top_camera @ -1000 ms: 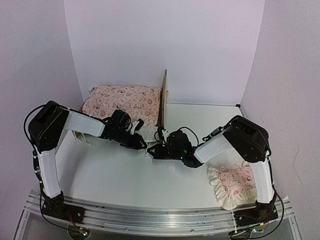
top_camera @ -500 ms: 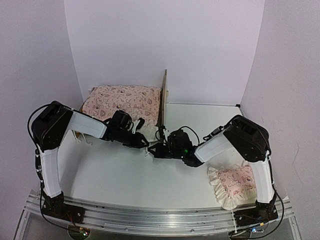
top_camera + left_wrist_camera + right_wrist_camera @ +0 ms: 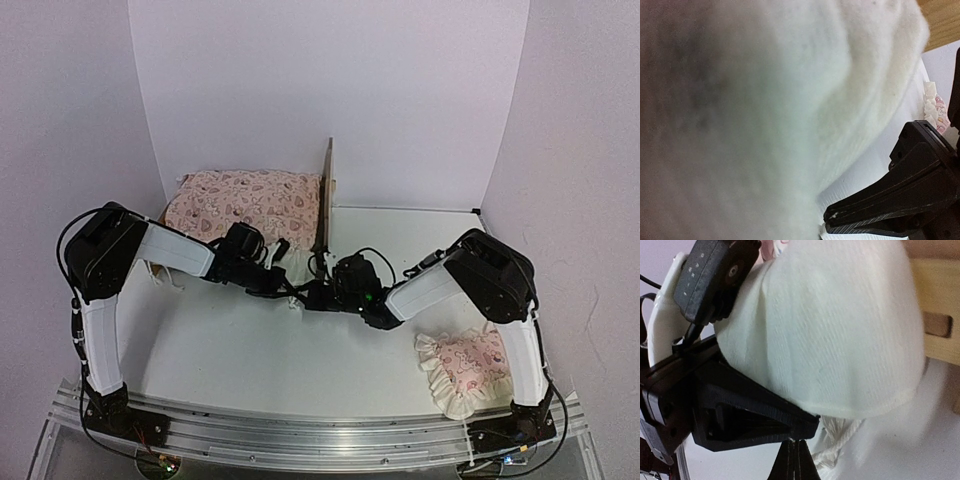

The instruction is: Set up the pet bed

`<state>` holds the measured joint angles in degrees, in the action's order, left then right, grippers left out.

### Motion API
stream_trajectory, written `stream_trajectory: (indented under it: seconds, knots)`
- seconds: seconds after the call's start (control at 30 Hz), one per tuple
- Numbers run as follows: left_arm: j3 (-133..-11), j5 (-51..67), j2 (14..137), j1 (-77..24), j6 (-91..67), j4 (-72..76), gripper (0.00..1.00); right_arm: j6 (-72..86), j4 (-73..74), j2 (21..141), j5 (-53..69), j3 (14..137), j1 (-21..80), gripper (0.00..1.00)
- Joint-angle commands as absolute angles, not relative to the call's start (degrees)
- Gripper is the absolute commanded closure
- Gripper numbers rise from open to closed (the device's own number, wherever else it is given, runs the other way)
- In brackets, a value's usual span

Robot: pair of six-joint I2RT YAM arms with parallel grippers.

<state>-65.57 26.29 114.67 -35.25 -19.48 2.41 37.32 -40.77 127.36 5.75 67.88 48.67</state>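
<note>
The pet bed stands at the back left, its plywood headboard (image 3: 326,195) upright on edge. The pink heart-print mattress cushion (image 3: 245,200) lies on the bed, hiding the base. My left gripper (image 3: 292,287) is at the cushion's near right corner, shut, with the cushion's white underside (image 3: 830,330) beside its fingers (image 3: 765,407). Whether cloth is pinched between them does not show. My right gripper (image 3: 797,457) is shut, tips touching the left gripper's tip, with the white ruffle (image 3: 840,447) just beside it. White cloth (image 3: 765,100) fills the left wrist view.
A small pink ruffled pillow (image 3: 465,365) lies at the front right beside the right arm's base. White walls close in the back and both sides. Both arms reach inward and meet at the table's middle (image 3: 300,340), in front of the headboard.
The left gripper has shut at the cushion's corner. The right gripper has edged slightly toward the headboard; the left has hardly moved. Less of the white corner shows between them.
</note>
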Motion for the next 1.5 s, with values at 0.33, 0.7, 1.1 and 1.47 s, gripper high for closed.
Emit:
stream_trajectory:
  seconds: [0.33,0.7,1.1,1.47]
  knots:
    - [-68.94,28.87,114.0,-33.66,-18.47,-5.75,1.0,28.78,-34.09,129.75,-3.91,73.88,48.23,1.0]
    - [-68.7,33.41,114.59,-33.66,-17.67,-4.01,1.0,27.38,-32.87,133.98,-0.47,78.49,48.64,1.0]
    - [-70.75,37.44,114.33,-33.27,-10.11,-10.98,0.85,29.71,-33.86,137.75,3.31,77.79,48.74,1.0]
    - [-76.6,31.87,111.28,-30.95,28.57,-25.81,0.46,32.51,-35.22,137.99,7.24,76.05,48.24,1.0]
